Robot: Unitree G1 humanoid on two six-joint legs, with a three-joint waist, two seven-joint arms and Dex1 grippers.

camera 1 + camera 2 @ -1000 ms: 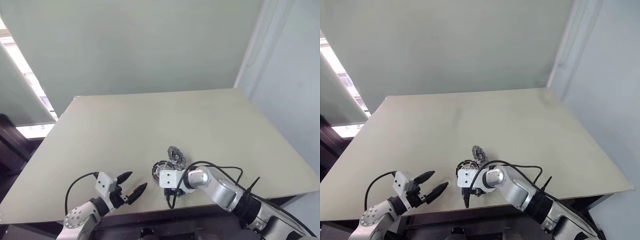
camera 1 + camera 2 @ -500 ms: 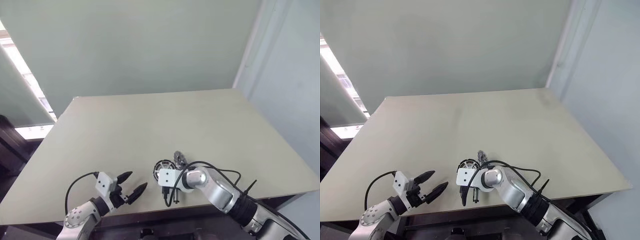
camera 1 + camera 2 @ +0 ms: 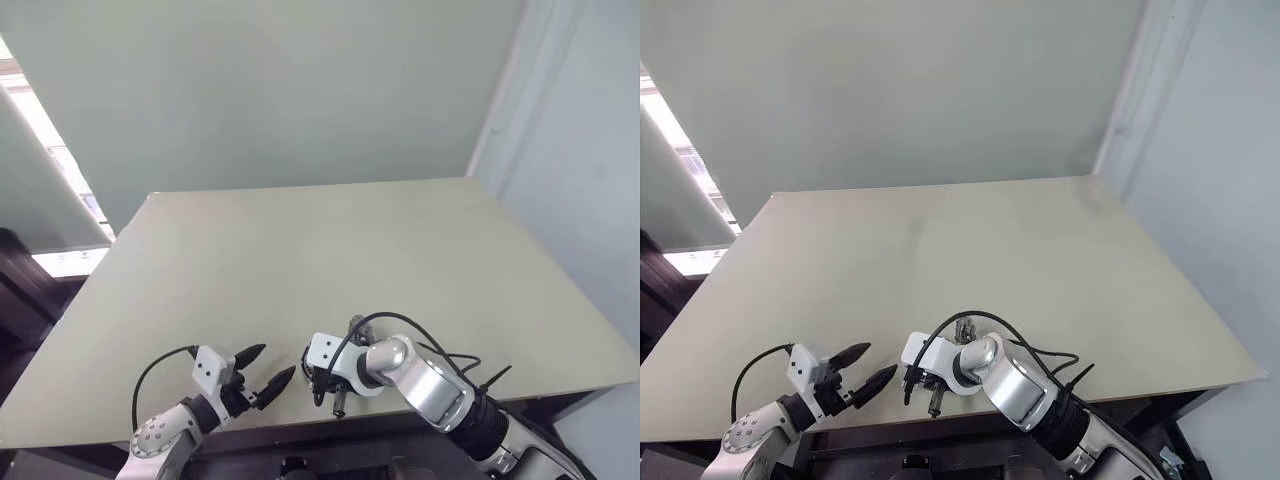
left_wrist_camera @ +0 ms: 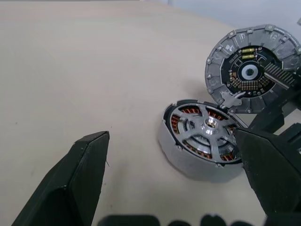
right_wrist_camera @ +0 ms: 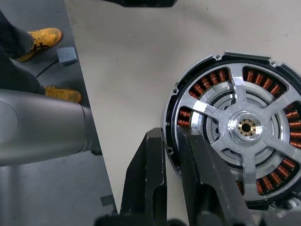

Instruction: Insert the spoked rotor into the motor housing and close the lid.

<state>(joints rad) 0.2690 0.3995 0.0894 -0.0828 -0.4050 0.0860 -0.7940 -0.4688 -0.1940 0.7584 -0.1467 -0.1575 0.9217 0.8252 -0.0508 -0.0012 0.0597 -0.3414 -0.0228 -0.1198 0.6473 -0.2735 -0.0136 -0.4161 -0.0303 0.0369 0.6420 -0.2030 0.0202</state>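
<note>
beige table (image 3: 330, 240) near its front edge carries one motor housing (image 4: 202, 141) with one spoked rotor (image 5: 244, 127) seated inside, one lid (image 4: 251, 68) tilted just behind; right gripper (image 5: 171, 155) clenched on housing rim, left gripper (image 3: 265, 368) released; pale green wall (image 3: 260, 90).

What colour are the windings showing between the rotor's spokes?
Copper-orange, between the silvery spokes of the rotor; clearest in the right wrist view.

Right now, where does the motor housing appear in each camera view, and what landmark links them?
Left wrist view: motor housing lies beyond the open left gripper fingers, with the lid tilted behind it.
Right wrist view: it lies at the right gripper, which pinches its rim.
Head views: it is near the table front edge, largely covered by the right gripper.
Shared landmark: the right gripper.
</note>
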